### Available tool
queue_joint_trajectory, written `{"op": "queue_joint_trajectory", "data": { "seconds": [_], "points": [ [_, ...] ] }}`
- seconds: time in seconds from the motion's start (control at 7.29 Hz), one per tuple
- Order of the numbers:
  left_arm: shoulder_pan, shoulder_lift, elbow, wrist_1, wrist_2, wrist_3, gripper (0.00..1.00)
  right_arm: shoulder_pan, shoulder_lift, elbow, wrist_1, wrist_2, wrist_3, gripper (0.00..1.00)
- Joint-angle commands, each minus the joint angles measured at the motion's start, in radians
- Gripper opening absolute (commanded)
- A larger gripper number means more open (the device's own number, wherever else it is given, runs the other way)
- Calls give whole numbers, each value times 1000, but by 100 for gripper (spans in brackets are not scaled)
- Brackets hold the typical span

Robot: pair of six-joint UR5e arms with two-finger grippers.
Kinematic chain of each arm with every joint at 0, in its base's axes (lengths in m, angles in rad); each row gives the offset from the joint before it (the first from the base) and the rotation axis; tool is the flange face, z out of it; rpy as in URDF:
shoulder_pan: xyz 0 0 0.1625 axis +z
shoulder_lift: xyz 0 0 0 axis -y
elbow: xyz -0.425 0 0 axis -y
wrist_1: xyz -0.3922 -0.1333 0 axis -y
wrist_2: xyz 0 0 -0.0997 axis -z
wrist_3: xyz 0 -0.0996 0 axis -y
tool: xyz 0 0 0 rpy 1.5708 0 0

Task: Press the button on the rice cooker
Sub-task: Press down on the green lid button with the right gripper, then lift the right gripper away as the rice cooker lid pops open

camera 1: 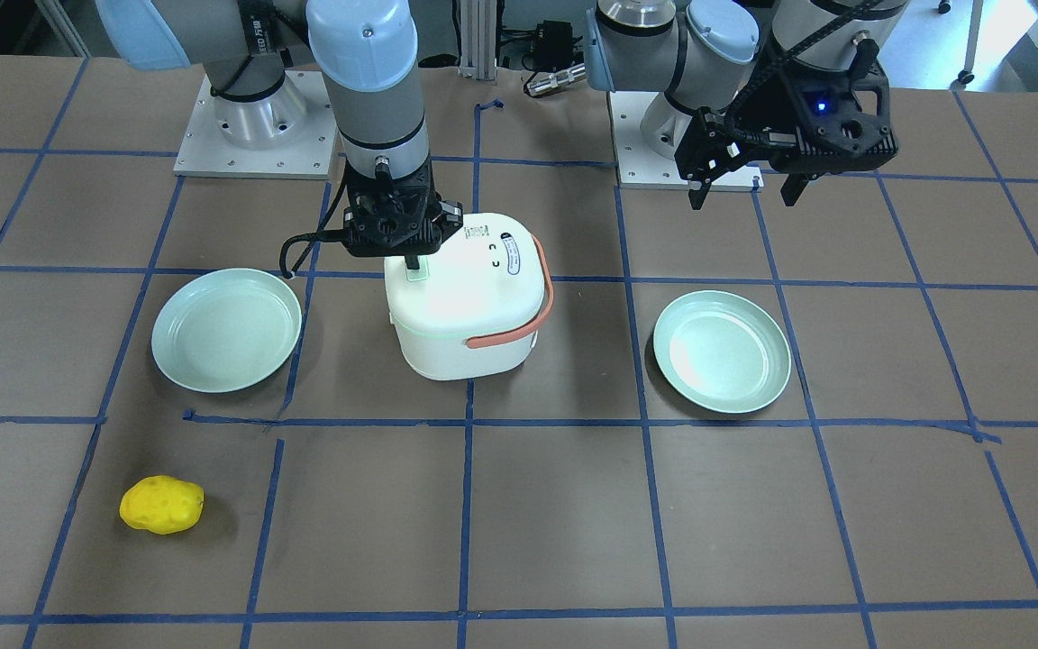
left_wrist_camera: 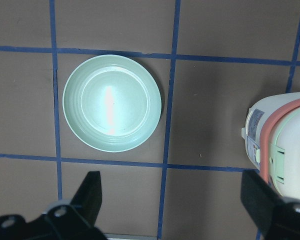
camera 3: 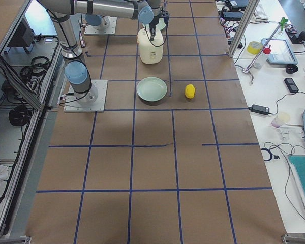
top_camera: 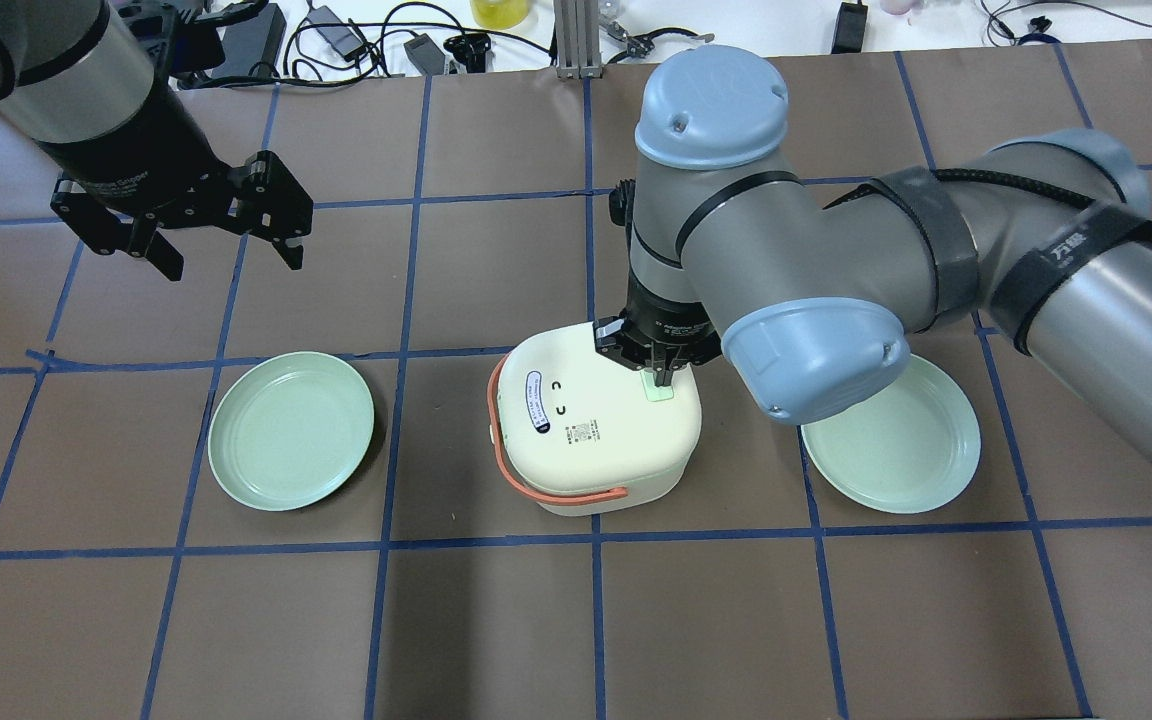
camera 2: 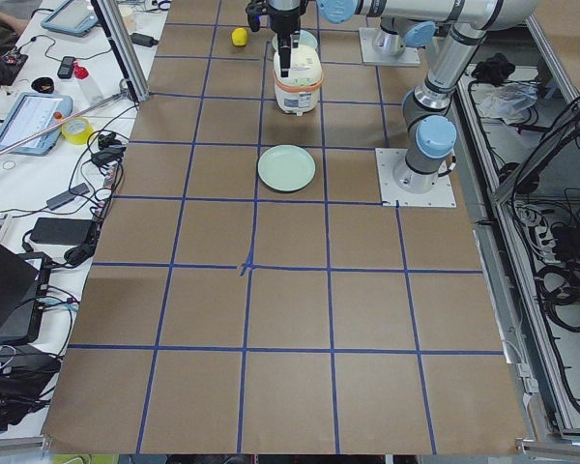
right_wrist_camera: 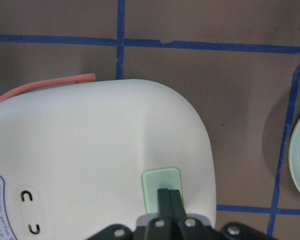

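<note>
A white rice cooker (camera 1: 469, 306) with a coral handle stands mid-table; it also shows in the overhead view (top_camera: 591, 430). Its pale mint button (right_wrist_camera: 161, 187) sits on the lid's top near one edge, and shows too in the front view (camera 1: 417, 272) and the overhead view (top_camera: 658, 390). My right gripper (right_wrist_camera: 169, 196) is shut, its fingertips together and down on the button. My left gripper (top_camera: 226, 250) is open and empty, held high above the table, well away from the cooker. It also shows in the front view (camera 1: 744, 189).
A mint plate (top_camera: 291, 430) lies on the cooker's left side and another (top_camera: 896, 440) on its right side, partly under my right arm. A yellow sponge-like lump (camera 1: 161, 505) lies beyond the right plate. Blue tape lines grid the brown table.
</note>
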Motion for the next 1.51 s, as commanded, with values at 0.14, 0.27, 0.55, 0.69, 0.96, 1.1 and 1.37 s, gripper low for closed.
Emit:
{"op": "queue_joint_trajectory", "data": {
  "seconds": [0.14,0.27,0.55,0.69,0.96,1.1,1.37],
  "points": [
    [0,0,0,0,0,0,100,0,9,3,-4,0,-1,9],
    [0,0,0,0,0,0,100,0,7,3,-5,0,-1,9],
    [0,0,0,0,0,0,100,-1,-5,-16,3,-19,3,65],
    [0,0,0,0,0,0,100,-4,-18,-44,12,-28,0,76],
    [0,0,0,0,0,0,100,-38,-23,-149,70,-80,-4,100],
    [0,0,0,0,0,0,100,-94,-23,-214,149,-75,-16,100],
    [0,0,0,0,0,0,100,-214,-25,-329,268,-69,-139,100]
  ]
}}
